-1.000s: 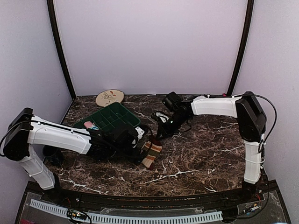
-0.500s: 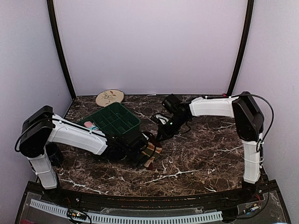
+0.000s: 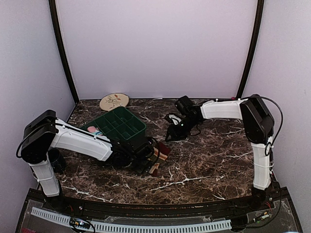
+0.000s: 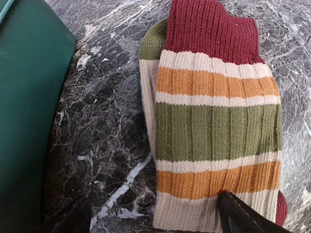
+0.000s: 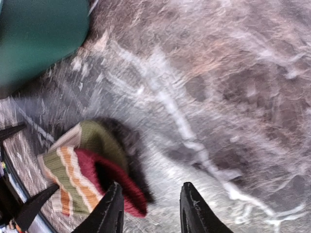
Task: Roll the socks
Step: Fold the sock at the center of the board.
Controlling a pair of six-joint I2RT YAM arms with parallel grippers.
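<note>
Striped sock (image 4: 214, 126) lies flat on the dark marble-patterned table (image 3: 209, 160) near its middle, just right of the green tray (image 3: 127, 118), as I watch from the remote station. The left arm (image 3: 77, 141) stretches low across the near side of the tray to reach it, and the right arm (image 3: 221, 109) reaches in from the far right. A round plate (image 3: 114, 101) sits at the far edge, beyond the tray. What looks like the pink sock (image 3: 92, 130) rests in a compartment at the tray's left end.

The striped one shows dark red, cream, orange and olive bands, with a second layer peeking out along its left edge. The left gripper (image 4: 154, 198) hangs over its cream end with its jaws spread wide, one fingertip (image 4: 243, 218) overlapping that end. The right gripper (image 5: 151, 194) hovers just beyond and slightly right of the sock, close to it, with its jaws parted on nothing; its wrist view is blurred.
</note>
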